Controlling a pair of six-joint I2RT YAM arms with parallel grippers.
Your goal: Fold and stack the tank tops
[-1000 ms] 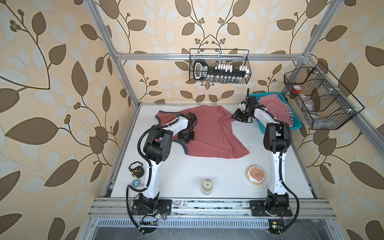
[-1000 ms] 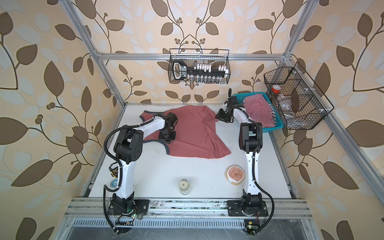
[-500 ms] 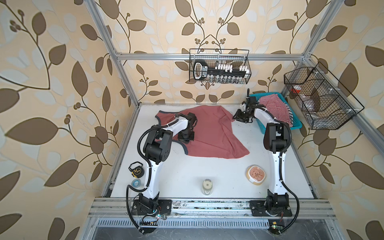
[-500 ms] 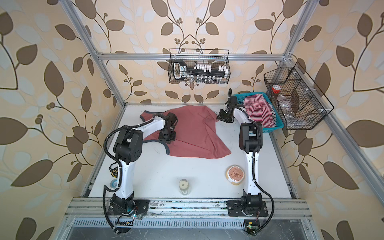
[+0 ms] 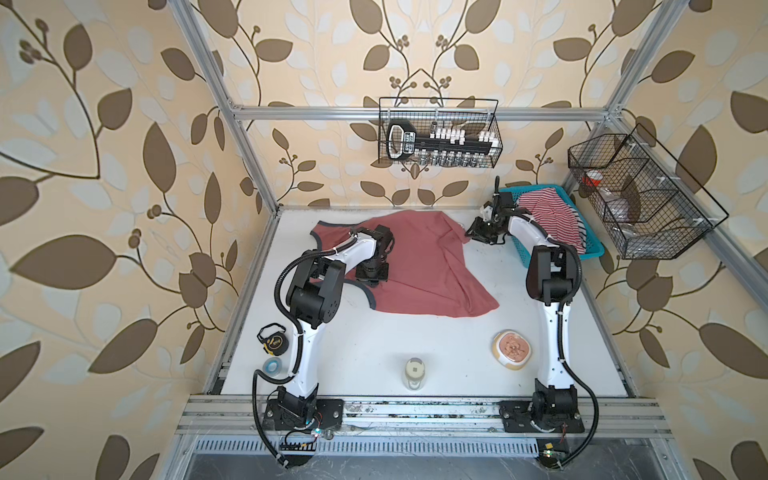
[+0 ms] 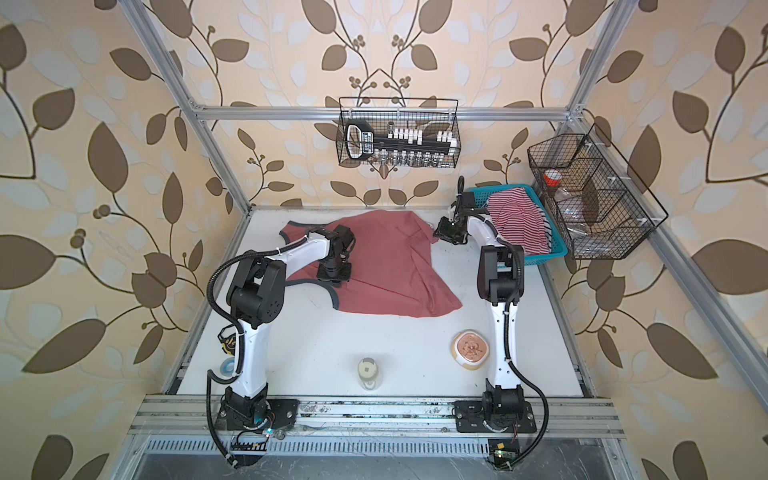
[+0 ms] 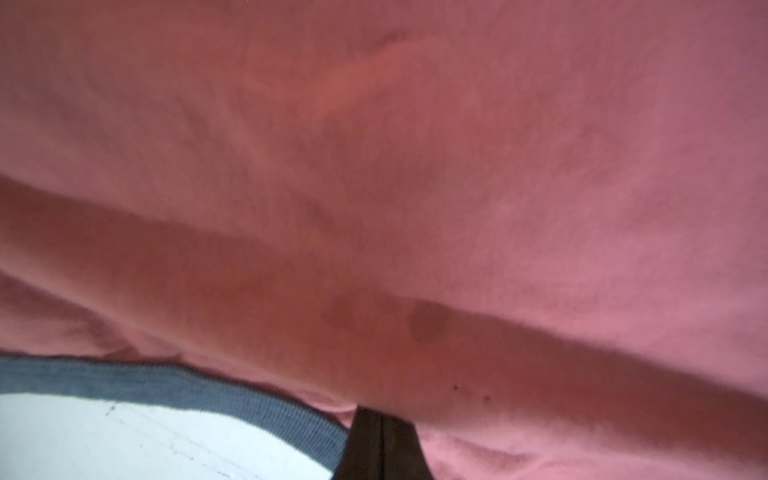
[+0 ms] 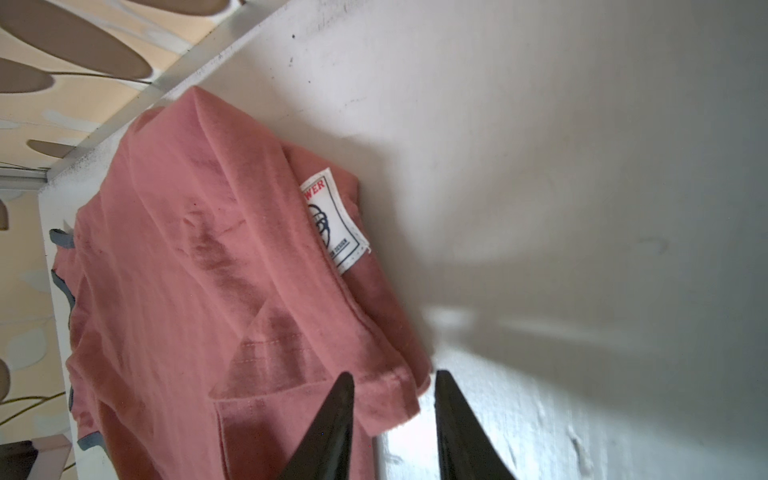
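The brick-red tank top (image 5: 419, 266) (image 6: 386, 266) lies spread and creased on the white table, its dark trim at the left. My left gripper (image 5: 372, 280) (image 6: 334, 278) points down onto it beside the armhole trim. In the left wrist view its fingers (image 7: 380, 440) are shut, tips buried under a raised fold of red cloth. My right gripper (image 5: 469, 232) (image 8: 392, 374) is open at the top's far right hem corner, one finger over the cloth and one over the table. The striped tank top (image 5: 552, 216) (image 6: 515, 224) lies bunched in the blue basket (image 5: 590, 249).
A bowl (image 5: 513, 349) and a small jar (image 5: 415, 372) stand near the table's front. A tape measure (image 5: 272, 338) and a tape roll (image 5: 272, 366) lie near the left edge. Wire baskets hang on the back wall (image 5: 438, 133) and right wall (image 5: 640, 199).
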